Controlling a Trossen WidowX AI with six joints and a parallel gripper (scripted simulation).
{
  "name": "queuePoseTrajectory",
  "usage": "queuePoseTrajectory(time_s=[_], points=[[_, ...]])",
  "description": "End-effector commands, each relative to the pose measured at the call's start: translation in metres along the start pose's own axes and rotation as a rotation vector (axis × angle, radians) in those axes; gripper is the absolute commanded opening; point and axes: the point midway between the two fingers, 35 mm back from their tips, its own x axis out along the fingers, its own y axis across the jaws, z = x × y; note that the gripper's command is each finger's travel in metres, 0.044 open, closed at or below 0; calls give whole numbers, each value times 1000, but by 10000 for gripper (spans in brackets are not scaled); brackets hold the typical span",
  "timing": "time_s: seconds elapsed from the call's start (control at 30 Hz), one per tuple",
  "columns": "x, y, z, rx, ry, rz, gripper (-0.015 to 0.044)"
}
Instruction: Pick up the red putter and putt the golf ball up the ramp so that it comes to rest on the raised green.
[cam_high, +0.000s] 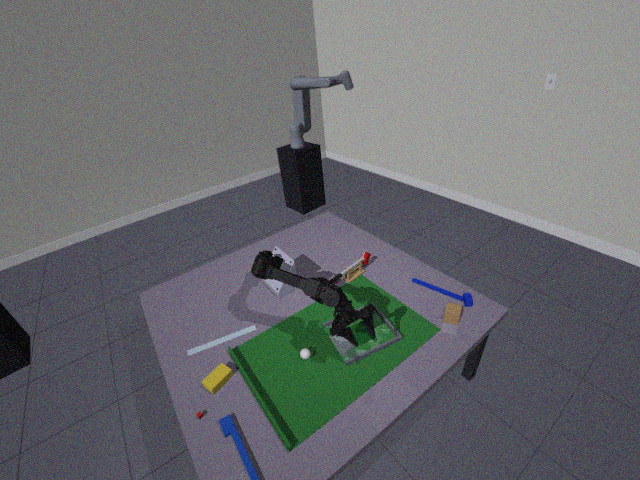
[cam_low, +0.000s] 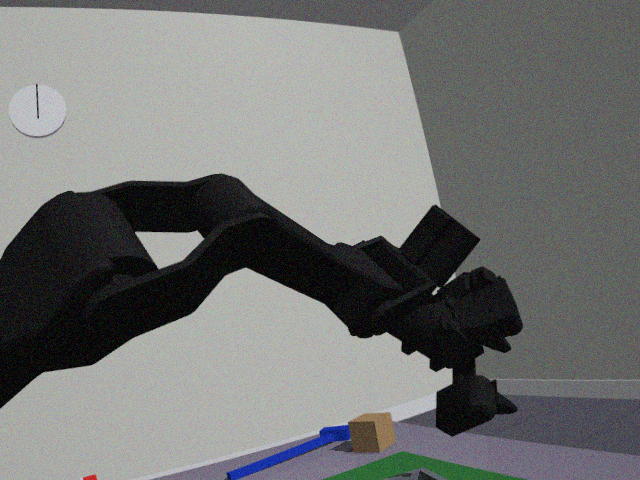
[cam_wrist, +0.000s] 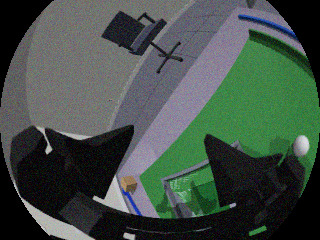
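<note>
My jaws (cam_high: 361, 325) stand wide with nothing between them, hanging over the grey-framed raised green (cam_high: 385, 345) in the middle of the green mat (cam_high: 310, 387). The golf ball (cam_high: 305, 353) rests on the mat just beside that frame. The red putter (cam_high: 360, 264) seems to lie at the far edge of the tabletop (cam_high: 175, 320), near my base, its red end poking past a tan rack; I cannot make out the shaft clearly. To do this step well, I judge I should pull back toward it, line my fingers across the shaft, and stay well apart from the ball.
</note>
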Motion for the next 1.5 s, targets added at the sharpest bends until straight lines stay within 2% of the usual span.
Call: queuePoseTrajectory(time_s=[0.0,0.03,0.27,0.53,0.73,0.93,1.23,1.47], points=[[-1,0,-3,-14,7,1,426],[-4,2,-11,-55,27,3,440],[-57,3,-121,-638,298,74,440],[-142,-37,-228,-1352,606,243,440],[-212,-94,-280,-1875,835,423,440],[-276,-161,-302,-2348,1075,641,440],[-281,-167,-303,-2395,1102,667,440],[-265,-183,-311,-2396,1102,665,440]])
